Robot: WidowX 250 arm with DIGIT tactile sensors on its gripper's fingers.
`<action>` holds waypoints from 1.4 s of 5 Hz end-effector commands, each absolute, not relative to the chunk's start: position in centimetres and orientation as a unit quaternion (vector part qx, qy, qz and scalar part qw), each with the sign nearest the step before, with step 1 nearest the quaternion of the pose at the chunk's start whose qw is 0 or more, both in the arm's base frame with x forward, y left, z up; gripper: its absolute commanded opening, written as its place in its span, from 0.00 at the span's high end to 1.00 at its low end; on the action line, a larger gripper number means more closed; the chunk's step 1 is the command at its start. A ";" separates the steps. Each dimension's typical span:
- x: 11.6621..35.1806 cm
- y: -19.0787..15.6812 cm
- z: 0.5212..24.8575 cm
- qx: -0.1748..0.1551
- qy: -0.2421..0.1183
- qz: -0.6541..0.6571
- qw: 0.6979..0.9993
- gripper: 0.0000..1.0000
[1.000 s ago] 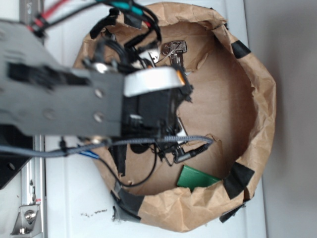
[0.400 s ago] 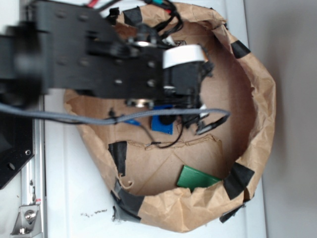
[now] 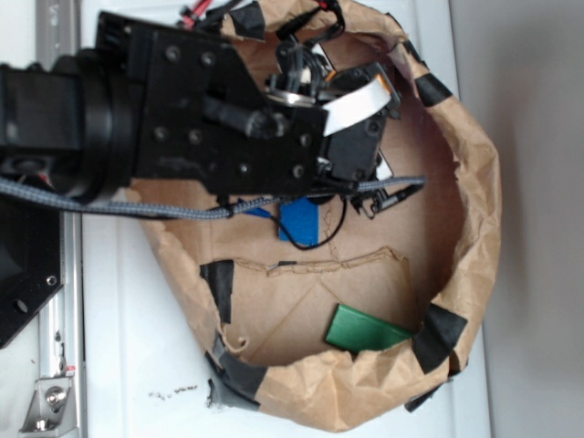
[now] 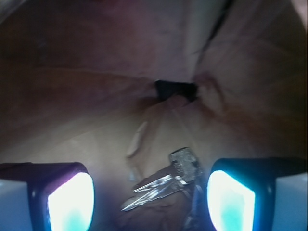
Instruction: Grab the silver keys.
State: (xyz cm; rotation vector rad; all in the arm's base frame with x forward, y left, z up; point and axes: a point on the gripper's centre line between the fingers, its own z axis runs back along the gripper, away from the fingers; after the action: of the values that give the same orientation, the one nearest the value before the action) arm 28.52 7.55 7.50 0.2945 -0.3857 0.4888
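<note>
Exterior view: black arm [image 3: 164,119] reaching in from left edge, covering upper left of brown paper bin [image 3: 474,237]. Blue block [image 3: 299,222] lying at frame centre, just below arm. Green block [image 3: 363,330] sitting lower centre on bin floor. Black tape patches [image 3: 442,332] dotting rim.

Wrist view: gripper [image 4: 150,197] hanging with fingers spread apart, pale pads [image 4: 71,201] glowing at lower left and lower right. Silver keys [image 4: 166,185] lying on paper in lower centre, between pads, nearer right one, ungripped.
</note>
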 end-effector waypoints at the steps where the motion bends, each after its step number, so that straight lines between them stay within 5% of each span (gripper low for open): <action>1: 28.9 7.5 9.2 0.151 -0.201 0.218 0.943 0.00; 4: 27.1 7.4 7.6 0.182 -0.179 0.180 0.950 0.00; 7: 28.2 7.0 4.7 0.165 -0.145 0.197 0.956 0.00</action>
State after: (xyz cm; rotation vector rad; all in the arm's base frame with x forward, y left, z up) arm 27.33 6.60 3.17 0.3406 -0.2600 0.3897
